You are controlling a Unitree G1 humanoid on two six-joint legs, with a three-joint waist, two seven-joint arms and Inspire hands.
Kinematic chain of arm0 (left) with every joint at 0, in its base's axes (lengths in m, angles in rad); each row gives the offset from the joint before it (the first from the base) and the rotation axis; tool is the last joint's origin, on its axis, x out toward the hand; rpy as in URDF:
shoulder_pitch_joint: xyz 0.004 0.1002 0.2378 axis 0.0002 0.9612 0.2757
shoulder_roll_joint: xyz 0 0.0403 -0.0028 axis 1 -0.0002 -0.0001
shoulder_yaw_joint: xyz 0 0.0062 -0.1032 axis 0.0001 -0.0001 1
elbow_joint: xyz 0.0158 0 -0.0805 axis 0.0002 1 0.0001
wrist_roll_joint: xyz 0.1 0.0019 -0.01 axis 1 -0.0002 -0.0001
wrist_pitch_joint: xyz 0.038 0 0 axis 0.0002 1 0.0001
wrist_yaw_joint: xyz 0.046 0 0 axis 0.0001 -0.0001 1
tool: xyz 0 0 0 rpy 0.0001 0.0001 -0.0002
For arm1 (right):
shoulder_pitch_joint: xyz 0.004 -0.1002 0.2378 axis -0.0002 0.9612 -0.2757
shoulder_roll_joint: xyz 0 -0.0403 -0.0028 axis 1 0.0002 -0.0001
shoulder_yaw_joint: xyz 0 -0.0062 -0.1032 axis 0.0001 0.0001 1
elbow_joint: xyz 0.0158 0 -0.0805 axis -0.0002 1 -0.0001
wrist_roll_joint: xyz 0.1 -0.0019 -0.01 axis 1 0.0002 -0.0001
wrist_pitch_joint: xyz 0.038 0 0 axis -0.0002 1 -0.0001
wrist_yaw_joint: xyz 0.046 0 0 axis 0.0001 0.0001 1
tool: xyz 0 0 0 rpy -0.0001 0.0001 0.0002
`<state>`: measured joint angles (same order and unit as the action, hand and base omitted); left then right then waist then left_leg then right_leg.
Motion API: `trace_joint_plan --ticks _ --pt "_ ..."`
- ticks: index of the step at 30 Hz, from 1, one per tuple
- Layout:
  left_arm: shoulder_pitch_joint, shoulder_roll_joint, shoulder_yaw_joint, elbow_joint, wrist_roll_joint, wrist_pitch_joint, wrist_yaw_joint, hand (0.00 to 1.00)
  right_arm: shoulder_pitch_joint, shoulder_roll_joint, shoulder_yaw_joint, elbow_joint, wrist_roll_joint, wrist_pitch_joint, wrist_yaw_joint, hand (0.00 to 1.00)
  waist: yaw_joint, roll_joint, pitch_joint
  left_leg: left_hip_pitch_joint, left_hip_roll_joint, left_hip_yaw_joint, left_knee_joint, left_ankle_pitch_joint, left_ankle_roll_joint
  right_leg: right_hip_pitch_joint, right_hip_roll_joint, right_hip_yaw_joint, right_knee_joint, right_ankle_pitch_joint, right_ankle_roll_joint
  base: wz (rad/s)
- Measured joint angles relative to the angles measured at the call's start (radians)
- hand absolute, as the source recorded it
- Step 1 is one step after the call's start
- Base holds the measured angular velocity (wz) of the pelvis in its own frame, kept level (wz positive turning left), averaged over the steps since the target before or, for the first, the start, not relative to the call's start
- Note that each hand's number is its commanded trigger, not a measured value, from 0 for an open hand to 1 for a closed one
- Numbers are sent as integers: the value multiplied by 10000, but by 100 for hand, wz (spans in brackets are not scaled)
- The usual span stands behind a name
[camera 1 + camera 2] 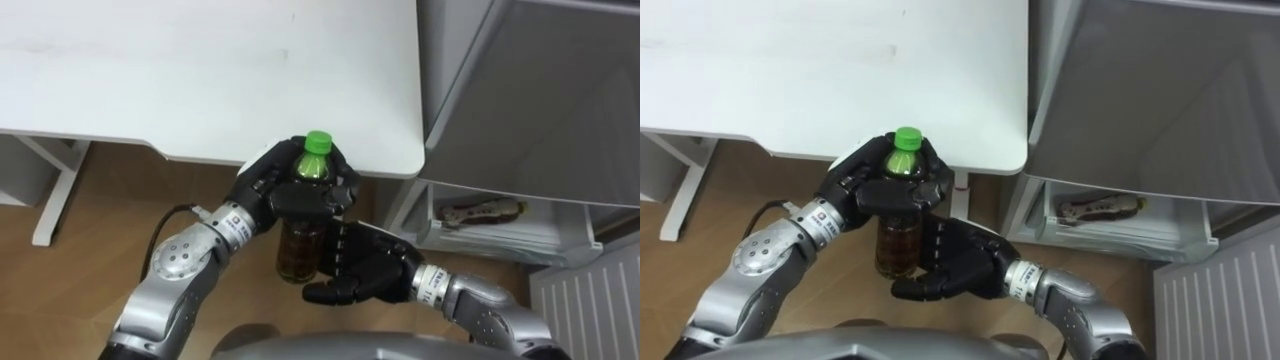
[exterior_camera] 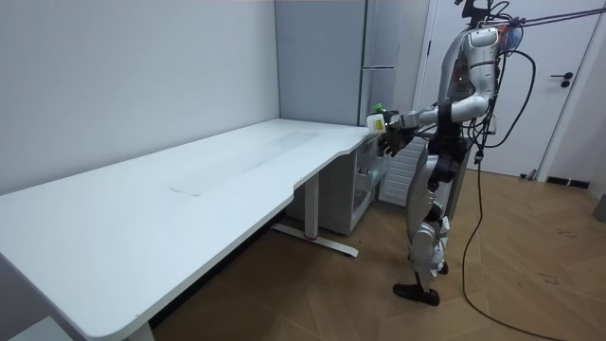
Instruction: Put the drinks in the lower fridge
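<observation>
- The left hand (image 1: 268, 190) has its fingers (image 1: 312, 201) wrapped tight round the shoulder of the green-capped tea bottle (image 1: 299, 250).
- The right hand (image 1: 365, 265) is beside its lower half at 4 o'clock, fingers open.
- The bottle is upright, with the white table (image 1: 200, 80) at 12 o'clock and the open lower fridge (image 1: 540, 236) at 3 o'clock.

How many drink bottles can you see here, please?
2: a green-capped bottle gripped upright by the left hand, the right hand open beside its base; what looks like a second bottle lying on the fridge shelf. More may be hidden inside.
</observation>
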<state>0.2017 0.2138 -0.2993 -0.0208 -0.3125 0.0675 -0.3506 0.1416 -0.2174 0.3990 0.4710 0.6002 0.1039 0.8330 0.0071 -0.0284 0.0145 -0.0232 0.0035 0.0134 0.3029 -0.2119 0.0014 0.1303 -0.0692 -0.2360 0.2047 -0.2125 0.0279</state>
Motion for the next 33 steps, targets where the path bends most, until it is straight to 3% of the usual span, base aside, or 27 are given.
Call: trace_joint_plan --ticks 12,13,15,16,24,33 --pt "6 149 -278 212 4 135 -46 100 24 -108 46 -39 -7 419 -13 1 8 -48 -5 129 -4 -5 0 2 1 130 3 20 6 0 0 0" --pt "7 182 -312 212 4 136 -46 100 24 -120 68 -39 -6 422 -13 22 8 -48 -5 113 -5 -10 3 2 0 134 4 19 8 0 1 0" --pt "9 302 -422 212 4 150 -52 100 23 -133 115 -39 -5 425 -12 80 -11 -50 -6 93 -2 -18 13 2 0 122 8 17 12 0 1 0" --pt "14 311 -433 212 4 156 -52 100 23 -131 120 -39 -5 425 -13 100 2 -48 -6 82 -4 -22 15 2 0 122 8 15 11 0 0 0" --pt "31 267 -791 208 -316 157 -315 100 12 -191 100 207 -139 430 -934 100 27 -50 -10 101 -7 -25 17 2 0 110 7 6 9 0 1 0" --pt "36 250 -822 210 -546 282 -345 100 17 -243 182 207 -166 353 -1012 100 34 -45 -13 125 -2 -14 13 3 -3 115 11 15 10 0 0 0"
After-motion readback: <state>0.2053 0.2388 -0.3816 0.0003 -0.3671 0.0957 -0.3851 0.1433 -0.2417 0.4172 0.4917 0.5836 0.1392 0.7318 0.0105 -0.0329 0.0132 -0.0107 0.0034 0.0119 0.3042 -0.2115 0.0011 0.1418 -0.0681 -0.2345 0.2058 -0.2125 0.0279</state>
